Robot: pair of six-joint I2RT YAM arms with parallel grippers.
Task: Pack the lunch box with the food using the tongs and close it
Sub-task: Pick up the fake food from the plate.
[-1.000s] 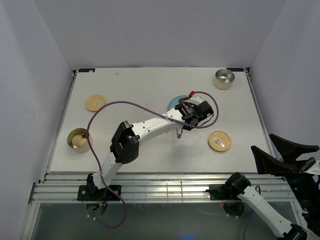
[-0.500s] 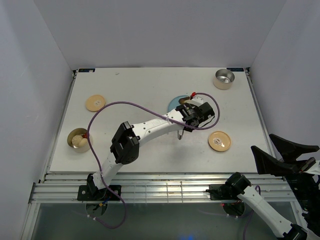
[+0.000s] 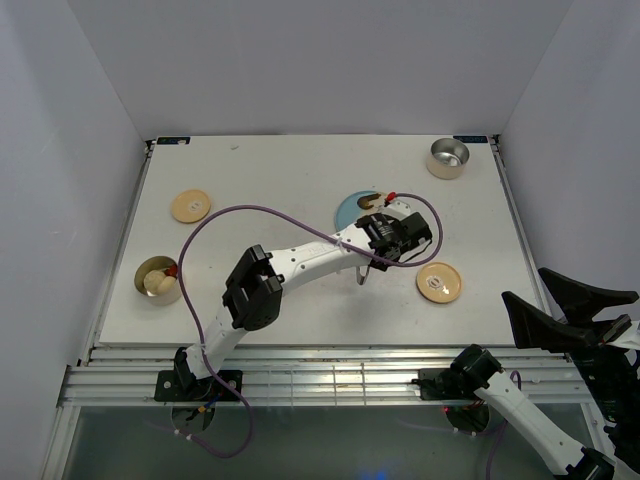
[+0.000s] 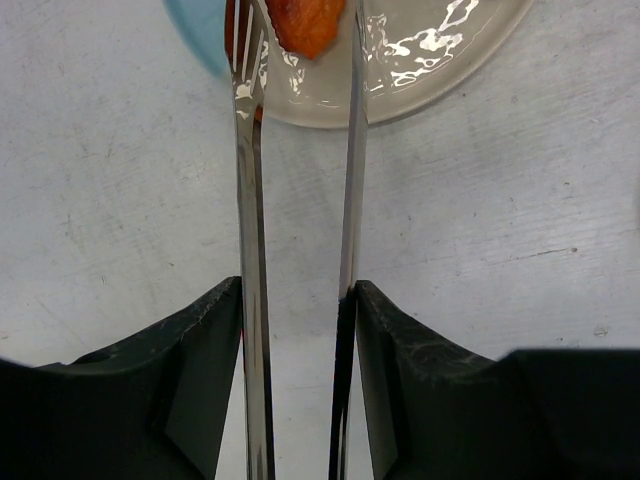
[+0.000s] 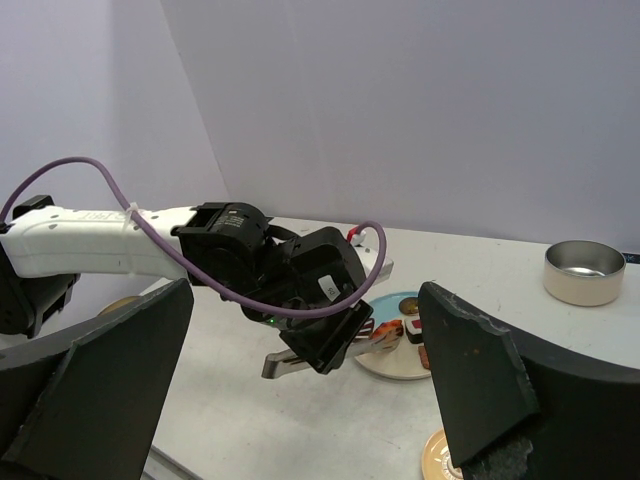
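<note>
Food (image 4: 305, 25), orange-red, is seen on the plate (image 4: 440, 60); a pale lump (image 3: 152, 284) is seen in the left tin (image 3: 172, 290). Tongs (image 4: 350, 180), clamped in the left pincer (image 4: 297, 300), are set astride that food. The right pincer (image 3: 522, 282) is spread wide.

Robot lab test cell.
Plain white walls (image 3: 300, 60) box in a white counter (image 3: 280, 175); robot arms (image 3: 300, 260) bolt onto aluminium rails (image 3: 330, 370) at its edge, a purple cable (image 3: 245, 207) looping loose.

No text, brand, number or sign can be read anywhere.
</note>
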